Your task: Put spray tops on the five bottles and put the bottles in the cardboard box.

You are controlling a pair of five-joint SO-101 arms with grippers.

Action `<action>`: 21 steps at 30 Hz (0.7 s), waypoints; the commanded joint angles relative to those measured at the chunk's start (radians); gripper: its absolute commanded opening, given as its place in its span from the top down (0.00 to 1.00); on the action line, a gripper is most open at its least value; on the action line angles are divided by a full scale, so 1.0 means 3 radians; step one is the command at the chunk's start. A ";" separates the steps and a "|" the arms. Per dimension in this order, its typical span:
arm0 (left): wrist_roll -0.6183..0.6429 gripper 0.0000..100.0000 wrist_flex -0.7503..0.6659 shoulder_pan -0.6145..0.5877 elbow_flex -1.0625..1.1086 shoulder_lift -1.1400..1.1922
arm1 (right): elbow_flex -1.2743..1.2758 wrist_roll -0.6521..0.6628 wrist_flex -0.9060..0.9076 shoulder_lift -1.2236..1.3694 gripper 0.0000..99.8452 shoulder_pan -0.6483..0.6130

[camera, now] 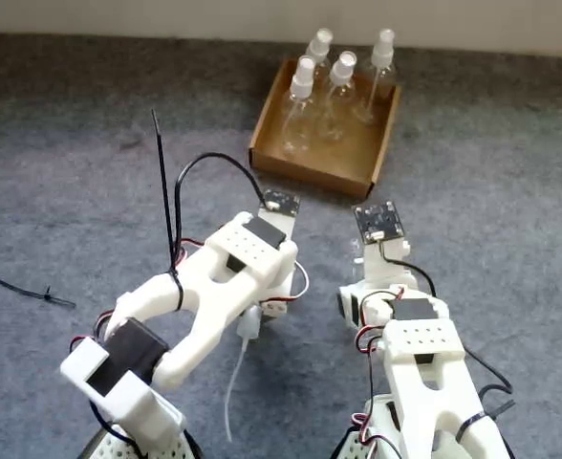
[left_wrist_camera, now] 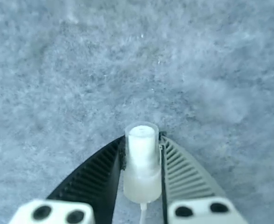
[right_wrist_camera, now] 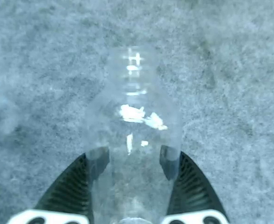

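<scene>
My left gripper (left_wrist_camera: 141, 140) is shut on a white spray top (left_wrist_camera: 140, 161), whose thin tube (camera: 233, 382) hangs down under the arm. In the high view this spray top (camera: 250, 323) sits beneath the left arm's wrist. My right gripper (right_wrist_camera: 133, 158) is shut on a clear bottle (right_wrist_camera: 132, 126) with an open neck and no top; the bottle (camera: 357, 251) shows faintly under the right wrist camera. The two grippers are side by side, a short gap apart. The cardboard box (camera: 305, 164) stands beyond them and holds several upright bottles (camera: 300, 100) with spray tops on.
Grey carpet (camera: 472, 191) covers the whole work surface. A black cable tie (camera: 32, 290) lies at the left, and a long black tie (camera: 163, 182) sticks up by the left arm.
</scene>
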 commanded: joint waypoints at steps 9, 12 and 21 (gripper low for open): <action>-0.1115 1.00 0.0225 -0.0939 -0.0611 -0.1716 | -0.0003 0.0031 -0.0043 -0.0043 1.00 0.0043; -0.1217 1.00 0.0281 -0.1194 -0.0795 -0.2314 | -0.0008 0.0031 -0.0043 -0.0043 1.00 0.0043; -0.1366 1.00 0.0005 -0.1317 -0.1184 -0.2770 | -0.0540 -0.0261 -0.0136 -0.0049 1.00 -0.0274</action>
